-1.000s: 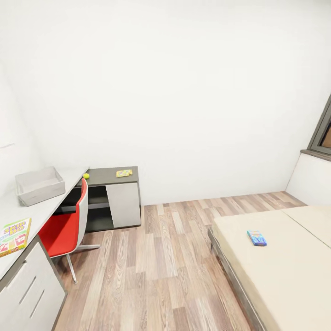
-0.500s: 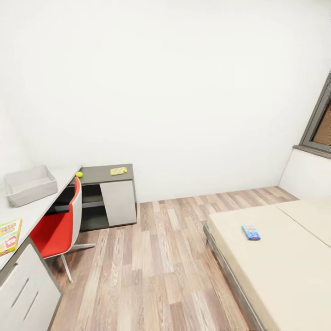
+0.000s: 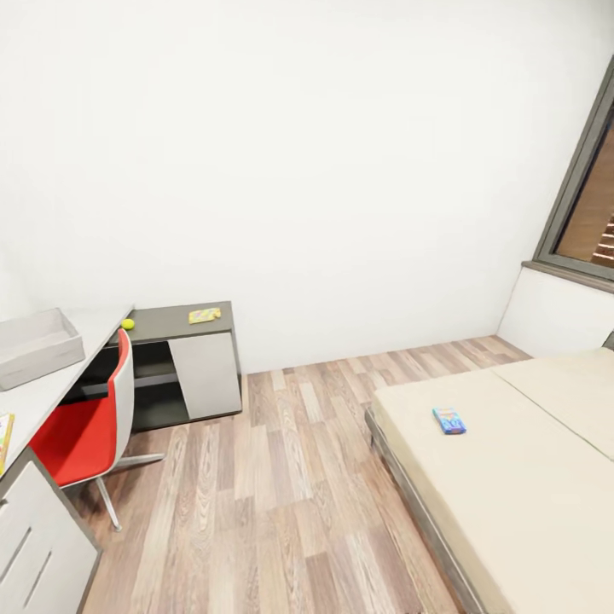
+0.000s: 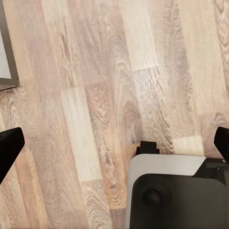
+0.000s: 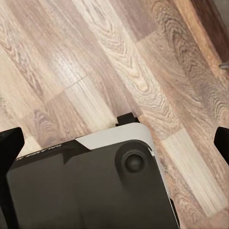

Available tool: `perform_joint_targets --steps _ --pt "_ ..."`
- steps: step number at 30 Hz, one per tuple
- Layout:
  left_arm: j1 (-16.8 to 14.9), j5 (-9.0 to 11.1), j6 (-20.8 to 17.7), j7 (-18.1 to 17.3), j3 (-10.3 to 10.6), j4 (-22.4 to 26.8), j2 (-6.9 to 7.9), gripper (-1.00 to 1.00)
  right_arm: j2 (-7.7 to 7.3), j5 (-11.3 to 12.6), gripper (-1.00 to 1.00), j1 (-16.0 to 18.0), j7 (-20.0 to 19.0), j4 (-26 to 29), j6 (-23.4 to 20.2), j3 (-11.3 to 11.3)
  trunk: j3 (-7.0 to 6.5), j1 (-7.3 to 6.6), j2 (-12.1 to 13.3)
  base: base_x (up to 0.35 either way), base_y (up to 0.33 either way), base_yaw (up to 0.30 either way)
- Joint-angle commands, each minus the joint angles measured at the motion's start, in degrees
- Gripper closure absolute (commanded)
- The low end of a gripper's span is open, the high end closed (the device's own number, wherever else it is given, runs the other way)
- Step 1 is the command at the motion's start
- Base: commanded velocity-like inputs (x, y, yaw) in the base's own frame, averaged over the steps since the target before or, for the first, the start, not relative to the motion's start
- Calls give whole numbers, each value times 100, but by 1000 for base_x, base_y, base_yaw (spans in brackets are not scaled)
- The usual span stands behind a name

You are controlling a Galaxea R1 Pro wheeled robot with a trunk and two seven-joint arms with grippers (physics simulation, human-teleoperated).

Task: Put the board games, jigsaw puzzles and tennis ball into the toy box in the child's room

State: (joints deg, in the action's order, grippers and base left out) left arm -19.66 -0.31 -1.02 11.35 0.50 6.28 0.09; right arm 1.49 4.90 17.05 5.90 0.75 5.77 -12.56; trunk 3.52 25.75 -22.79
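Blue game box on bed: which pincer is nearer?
Right, likely: the small blue game box lies on the robot's right; left pincer and right pincer hang open over wood floor, far off.

A big plain white wall (image 3: 341, 170) stands at the back. The floor of brown wood planks (image 3: 281, 477) looks bright. A red chair with thin metal legs (image 3: 85, 435) sits there. A dark-framed window (image 3: 588, 196) glows orange-brown.

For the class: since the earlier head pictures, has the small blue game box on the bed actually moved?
No. The blue game box keeps its place near the bed's floor-side edge; the whole picture shifted left, so the camera turned.
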Motion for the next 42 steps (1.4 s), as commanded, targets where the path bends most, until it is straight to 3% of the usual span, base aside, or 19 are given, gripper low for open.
perform_joint_targets --steps 1,15,20,23,24,29,30,31,34,35,42 --pt "-3 -3 -11 12 8 5 0 -100 5 47 -100 7 8 -4 27 4 15 3 -13 0 0 -40" --pt "-27 10 -66 -13 0 105 9 -100 -14 77 -100 39 -31 45 70 -38 22 3 -13 0 0 -10" --pt "-86 25 -810 -43 -4 568 8 -100 1 73 -100 156 -35 104 -236 -39 22 3 -13 0 0 0" --pt "-126 37 -1630 -69 -24 1202 10 -100 14 54 -100 391 -32 279 -728 -33 22 3 -13 0 0 0" --pt "-142 46 -2275 -104 -44 1808 11 -100 18 47 -100 567 -27 454 -1157 -31 22 3 -13 0 0 0" --pt "-159 64 -3958 -326 -70 3772 3 -100 34 84 -100 913 -32 1177 -2211 -42 22 3 -13 0 0 0" --pt "-160 71 -4550 -490 -75 4608 5 -100 50 96 -100 980 -33 1626 -2564 -41 22 3 -13 0 0 0" --pt "-158 74 -4802 -590 -77 4997 8 -100 60 100 -100 995 -31 1886 -2726 -38 22 3 -13 0 0 0" --pt "-143 75 -5309 -957 -97 5889 26 -100 112 108 -100 997 -25 2732 -3161 -26 22 3 -13 0 0 0" --pt "-108 52 -5605 -1467 -167 6473 54 -100 225 113 -100 925 -25 3712 -3596 -16 22 3 -13 0 0 0" --pt "-82 44 -5669 -1920 -307 6793 77 -100 316 121 -100 828 -45 4522 -3954 -13 22 3 -13 0 0 0"
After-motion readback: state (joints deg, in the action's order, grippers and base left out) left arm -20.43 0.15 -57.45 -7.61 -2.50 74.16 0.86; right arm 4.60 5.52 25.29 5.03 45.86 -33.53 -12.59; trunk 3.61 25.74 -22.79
